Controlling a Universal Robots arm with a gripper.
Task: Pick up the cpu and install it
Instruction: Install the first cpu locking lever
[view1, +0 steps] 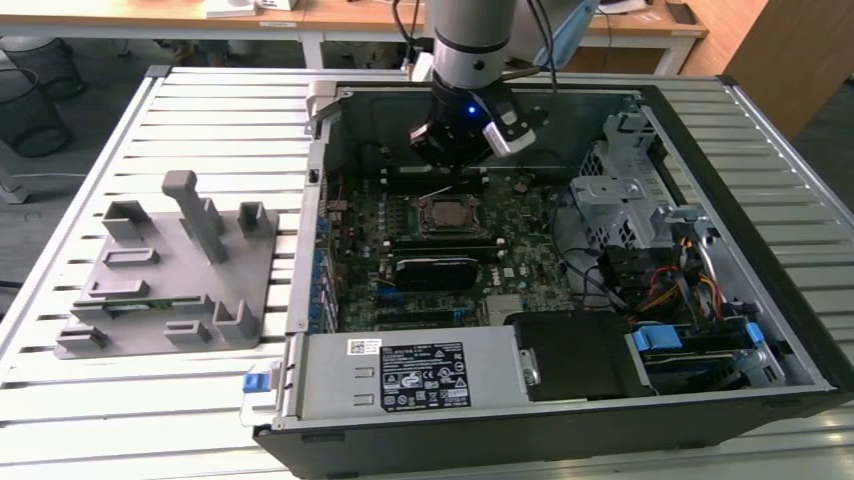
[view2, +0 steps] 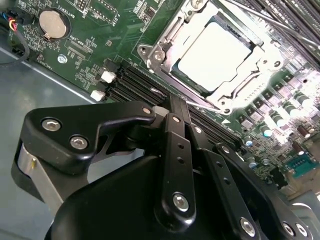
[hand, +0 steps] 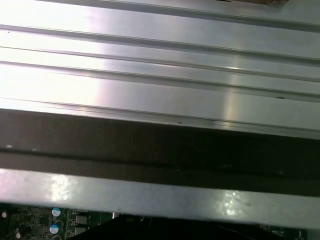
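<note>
The cpu is a flat square chip with a silvery top. It lies in the motherboard socket with the metal socket frame around it. In the exterior view the cpu sits mid-board inside the open computer case. My gripper hangs above the board, just past the socket's far side. In the second wrist view the gripper is shut with nothing in it, its black links meeting over the memory slots beside the socket.
A black heatsink block lies on the board nearer than the socket. A grey fixture with upright blocks stands on the slatted table at the exterior view's left. Power supply, drive cage and cables crowd the case.
</note>
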